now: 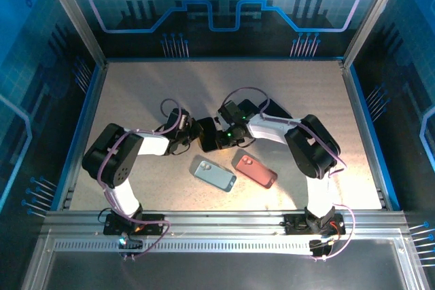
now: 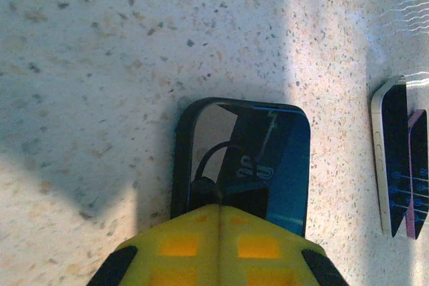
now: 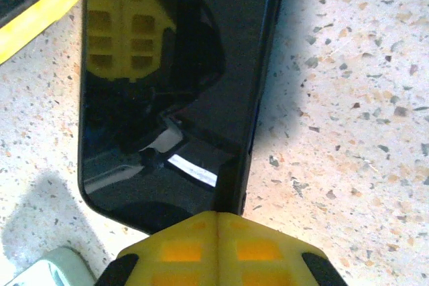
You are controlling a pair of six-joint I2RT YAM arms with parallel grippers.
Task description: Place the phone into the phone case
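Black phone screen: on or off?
Off. The black phone lies with dark glass in both wrist views, showing only reflections, no lit display.

A: Phones on the table (image 1: 136, 100)?
B: Three, dark-screened phones (image 2: 268, 165).
A: Cases?
B: One red case (image 1: 255, 170); one pale blue slab (image 1: 214, 173), phone or case unclear.
A: Arms?
B: Two: left arm (image 1: 122, 157), right arm (image 1: 312, 147).

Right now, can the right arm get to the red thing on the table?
Probably yes. The red thing lies uncovered beside the right arm, nothing between. The right gripper is shut, at the black phone.
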